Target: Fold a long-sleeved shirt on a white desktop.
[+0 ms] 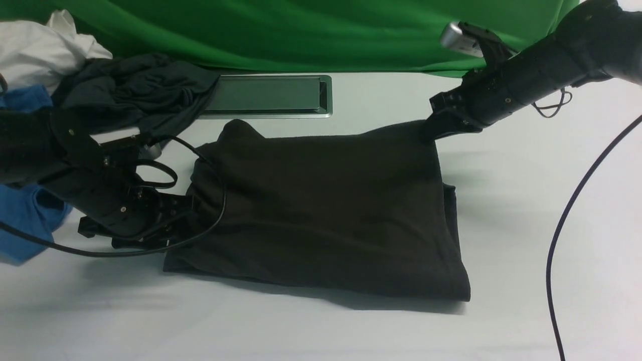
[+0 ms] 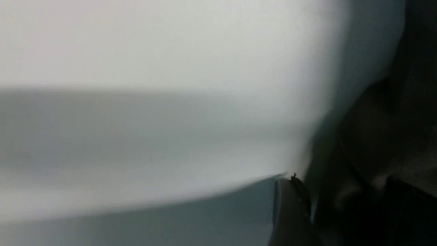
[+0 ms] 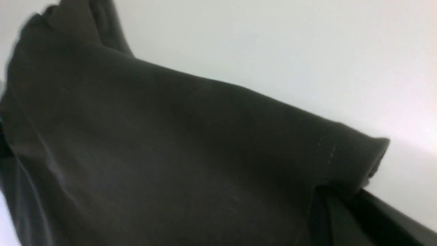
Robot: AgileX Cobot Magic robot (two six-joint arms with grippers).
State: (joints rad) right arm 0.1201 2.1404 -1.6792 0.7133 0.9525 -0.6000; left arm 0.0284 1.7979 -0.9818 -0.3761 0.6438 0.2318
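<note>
While the shirt (image 1: pixel 326 210) lies folded on the surface (image 1: pixel 501 321) just in front of the metal hatch (image 1: pixel 268 95), I see my right gripper (image 1: pixel 432 131) clenched on its far right corner. My left gripper (image 1: pixel 183 218) sits at the shirt's left edge; it is partly open.

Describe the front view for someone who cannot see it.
A dark long-sleeved shirt lies partly folded on a white desktop. The right hand pinches its far right corner; the left hand is at its left edge. Other clothes are heaped at far left.
</note>
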